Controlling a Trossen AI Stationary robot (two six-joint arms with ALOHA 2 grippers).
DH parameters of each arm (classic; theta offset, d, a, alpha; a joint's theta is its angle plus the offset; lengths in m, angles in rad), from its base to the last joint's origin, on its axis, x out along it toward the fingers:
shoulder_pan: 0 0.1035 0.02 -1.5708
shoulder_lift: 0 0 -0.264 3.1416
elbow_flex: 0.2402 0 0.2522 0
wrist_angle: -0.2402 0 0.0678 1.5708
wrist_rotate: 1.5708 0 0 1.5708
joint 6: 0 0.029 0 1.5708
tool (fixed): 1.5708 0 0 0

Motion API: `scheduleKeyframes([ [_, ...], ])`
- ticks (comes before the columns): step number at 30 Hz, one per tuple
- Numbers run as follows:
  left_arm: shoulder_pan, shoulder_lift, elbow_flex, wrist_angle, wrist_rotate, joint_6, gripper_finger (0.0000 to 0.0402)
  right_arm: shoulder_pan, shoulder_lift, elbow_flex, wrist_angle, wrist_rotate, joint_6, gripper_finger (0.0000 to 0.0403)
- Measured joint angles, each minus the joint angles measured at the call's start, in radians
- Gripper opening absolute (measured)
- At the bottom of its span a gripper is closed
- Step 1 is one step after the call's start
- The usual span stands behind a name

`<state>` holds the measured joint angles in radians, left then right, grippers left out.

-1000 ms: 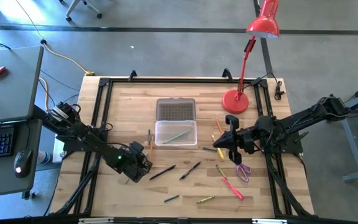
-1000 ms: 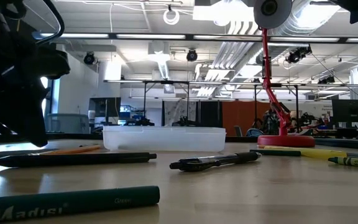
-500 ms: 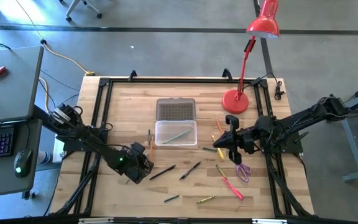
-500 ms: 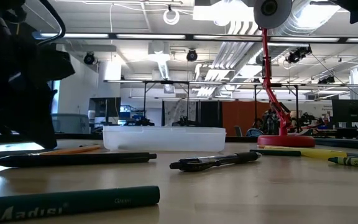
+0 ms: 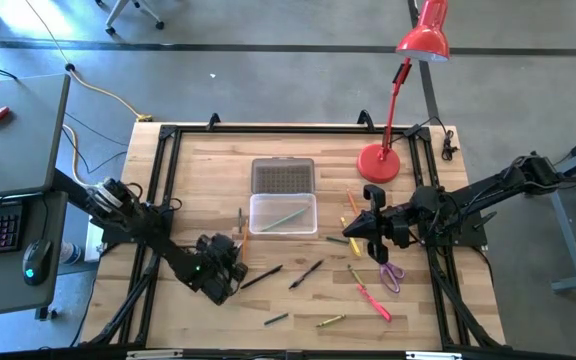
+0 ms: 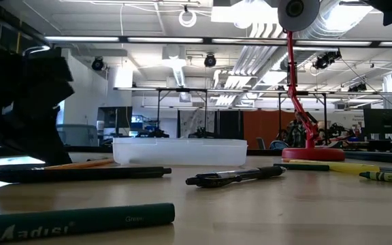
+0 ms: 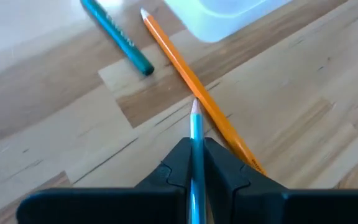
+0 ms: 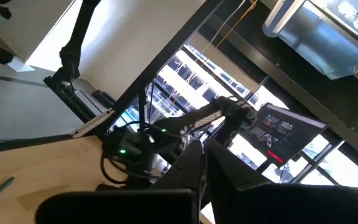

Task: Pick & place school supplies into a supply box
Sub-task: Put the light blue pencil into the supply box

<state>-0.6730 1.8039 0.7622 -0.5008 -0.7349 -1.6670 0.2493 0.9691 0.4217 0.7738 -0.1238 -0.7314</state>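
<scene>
From above, the clear plastic box (image 5: 283, 213) sits mid-table on pale wood planks with its ribbed grey lid (image 5: 283, 176) just behind it, thin pens and pencils scattered in front. In the left wrist view the left gripper (image 7: 194, 163) pinches a slim blue pencil (image 7: 196, 168) beside an orange pencil (image 7: 191, 87). The right gripper (image 5: 356, 231) hovers near the purple scissors (image 5: 391, 274), its fingers closed on nothing

At the lower left of the low view, white letters are printed on the barrel of the dark green marker (image 6: 73, 222) lying on the counter: "Madisi", cut off at the frame edge, and the small word "Green" further along. No other text can be read in the other views.
</scene>
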Motion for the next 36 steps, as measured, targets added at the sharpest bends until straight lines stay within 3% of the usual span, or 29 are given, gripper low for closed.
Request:
scheduleKeyframes([
  [10, -0.096, 0.179, -0.003, 0.053, -0.275, -0.143, 0.0068, 0.0, 0.0, 0.0, 0.0, -0.005, -0.09, 0.0],
  [13, -0.124, 0.21, -0.005, 0.054, -0.315, -0.227, 0.0067, 0.0, 0.0, 0.0, 0.0, -0.006, -0.114, 0.0],
  [21, -0.127, 0.215, -0.005, 0.057, -0.318, -0.252, 0.0066, 0.0, 0.0, 0.0, -0.001, -0.007, -0.142, 0.0],
  [26, -0.121, 0.215, -0.004, 0.072, -0.325, -0.246, 0.0031, 0.0, 0.0, 0.0, -0.001, -0.007, -0.142, 0.0],
  [29, -0.12, 0.204, -0.001, 0.067, -0.311, -0.251, 0.0029, 0.0, 0.0, 0.0, -0.001, -0.007, -0.142, 0.0],
  [32, -0.113, 0.165, 0.03, -0.04, -0.237, -0.273, 0.0029, 0.0, 0.0, 0.0, -0.001, -0.007, -0.142, 0.0],
  [34, -0.107, 0.126, 0.07, -0.195, -0.183, -0.32, 0.003, 0.0, 0.0, 0.0, 0.0, -0.007, -0.135, 0.0],
  [36, -0.107, 0.074, 0.098, -0.398, -0.059, -0.339, 0.0035, 0.0, 0.0, 0.0, 0.001, -0.008, -0.126, 0.0],
])
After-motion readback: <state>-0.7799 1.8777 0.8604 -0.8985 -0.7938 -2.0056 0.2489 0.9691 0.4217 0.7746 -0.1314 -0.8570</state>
